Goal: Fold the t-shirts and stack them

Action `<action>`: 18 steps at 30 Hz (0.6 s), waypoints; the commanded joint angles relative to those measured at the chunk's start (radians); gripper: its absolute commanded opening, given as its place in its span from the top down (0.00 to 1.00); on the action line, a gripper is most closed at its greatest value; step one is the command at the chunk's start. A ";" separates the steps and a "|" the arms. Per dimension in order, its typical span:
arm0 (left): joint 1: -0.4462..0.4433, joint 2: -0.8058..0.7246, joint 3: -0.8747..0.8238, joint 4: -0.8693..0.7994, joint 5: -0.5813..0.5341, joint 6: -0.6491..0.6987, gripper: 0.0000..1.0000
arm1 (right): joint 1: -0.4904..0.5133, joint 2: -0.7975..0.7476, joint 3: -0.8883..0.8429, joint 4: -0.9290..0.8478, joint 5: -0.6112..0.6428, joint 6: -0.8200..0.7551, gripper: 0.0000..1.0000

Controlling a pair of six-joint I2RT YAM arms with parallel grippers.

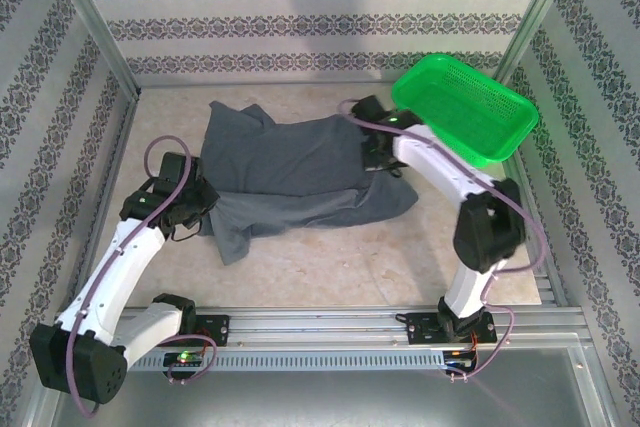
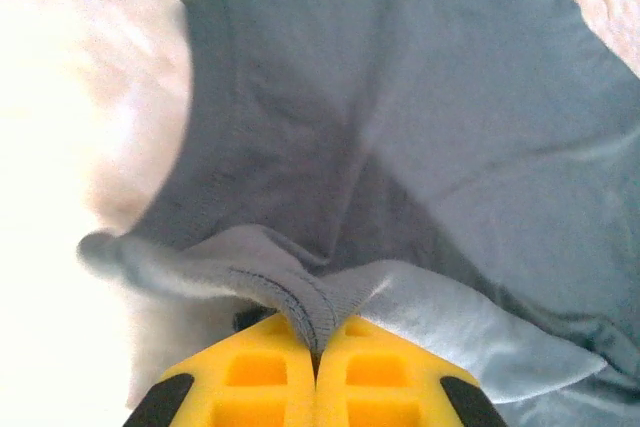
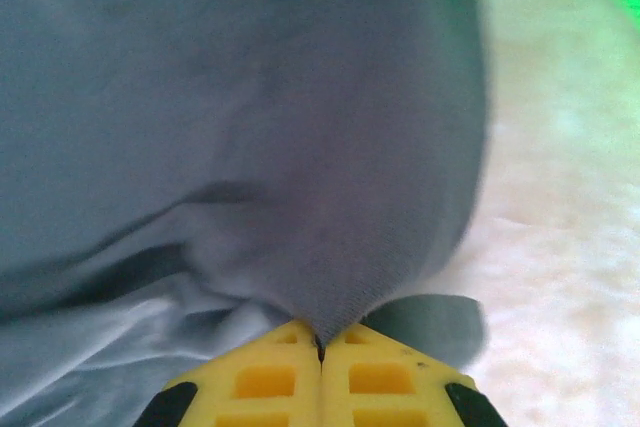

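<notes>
Across the table's middle: t-shirt (image 1: pixel 290 172), dark slate-grey, lying rumpled and part-folded, one sleeve bunched toward the far left, a flap trailing toward the near edge.
Left gripper (image 1: pixel 203 209): at the shirt's left edge; yellow fingers (image 2: pixel 250 377) pressed together on a ridged fold of its hem.
Right gripper (image 1: pixel 380 160): at the shirt's right edge; fingers (image 3: pixel 390 382) clamped on a pinch of the cloth.
Obstruction: green mesh basket (image 1: pixel 465 112), far right corner, tilted, its near rim overlapping the right arm as seen from above, just beside the right gripper.
Surround: patterned walls (image 1: pixel 300 7) on three sides, metal posts at the far corners.
Near edge: slotted metal rail (image 1: pixel 330 322) carrying both arm bases.
Open room: bare table (image 1: pixel 340 257) between shirt and rail; a narrow strip beyond the shirt at the far wall.
</notes>
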 commanded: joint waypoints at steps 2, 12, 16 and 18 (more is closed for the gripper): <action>0.003 -0.053 0.120 -0.173 -0.228 0.043 1.00 | 0.153 0.195 0.085 0.028 -0.263 0.024 0.68; 0.010 -0.018 0.126 -0.191 -0.238 0.075 1.00 | 0.096 0.092 0.014 0.083 -0.387 0.158 0.44; 0.010 -0.005 0.140 -0.202 -0.263 0.091 1.00 | 0.016 -0.086 -0.264 0.190 -0.398 0.247 0.43; 0.011 -0.007 0.142 -0.205 -0.271 0.090 1.00 | -0.014 -0.158 -0.386 0.227 -0.405 0.283 0.43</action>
